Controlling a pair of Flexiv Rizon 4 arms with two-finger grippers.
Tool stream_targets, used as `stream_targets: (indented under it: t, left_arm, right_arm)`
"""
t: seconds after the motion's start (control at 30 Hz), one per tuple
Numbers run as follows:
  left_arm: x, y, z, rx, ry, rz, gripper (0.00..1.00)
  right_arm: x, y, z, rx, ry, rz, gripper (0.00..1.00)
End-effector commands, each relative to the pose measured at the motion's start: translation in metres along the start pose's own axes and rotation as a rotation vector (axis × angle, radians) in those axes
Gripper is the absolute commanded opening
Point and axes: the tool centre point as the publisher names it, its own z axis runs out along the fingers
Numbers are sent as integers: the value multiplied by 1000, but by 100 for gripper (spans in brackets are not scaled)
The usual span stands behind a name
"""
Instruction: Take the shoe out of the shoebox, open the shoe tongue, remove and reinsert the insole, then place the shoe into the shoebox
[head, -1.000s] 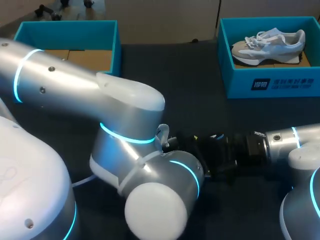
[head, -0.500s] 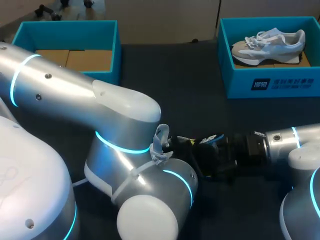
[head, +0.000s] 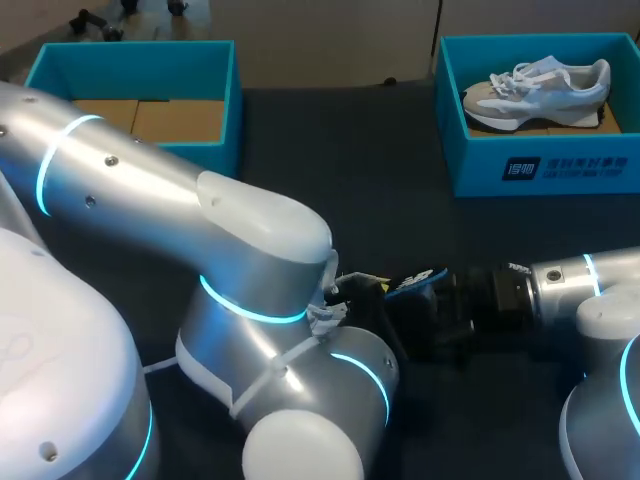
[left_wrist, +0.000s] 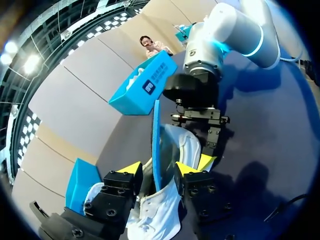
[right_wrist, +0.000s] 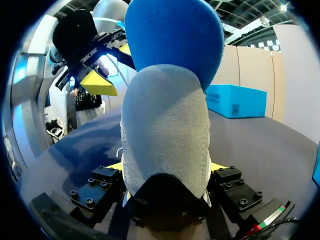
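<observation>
Right tool (right_wrist: 165, 169) closed on the heel end of the shoe (right_wrist: 165, 125), a yellow tip showing on either side of the grey knit heel. Shoe held low over the middle of the dark counter (head: 380, 170), well clear of both boxes. Toe pointed away from the right tool, toward the left one. In the head view, mostly hidden behind the bulky left arm (head: 200, 240).

Blue insole (right_wrist: 172, 35) upright in the shoe's opening, rounded end rising well above the collar. Lower end down inside the shoe, out of sight.

Left tool (left_wrist: 159, 169) open over the front of the shoe, across from the right tool. Fingers spread, one on each side of the insole's thin edge, with a gap visible on both sides. White upper and laces of the shoe just under and between those fingers; contact there impossible to tell.

Right arm (head: 570, 285) in from the right side, lying low across the counter.

Teal shoebox (head: 545, 165) at the far right corner of the counter, lid off. Inside it a second shoe (head: 540, 88), grey and white, sitting on its sole with laces loose.

Another teal box (head: 140, 70) at the far left corner, brown cardboard (head: 180, 118) inside.
</observation>
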Motion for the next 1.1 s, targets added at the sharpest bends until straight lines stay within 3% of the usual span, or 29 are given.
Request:
stream_targets:
  t: [0.03,1.1]
  left_arm:
    - [8,-1,8,0,-27,-8,43]
    - [-6,-6,34,18,-25,-25,42]
  right_arm:
    - [0,1,2,3,-2,0,0]
    - [0,1,2,3,-2,0,0]
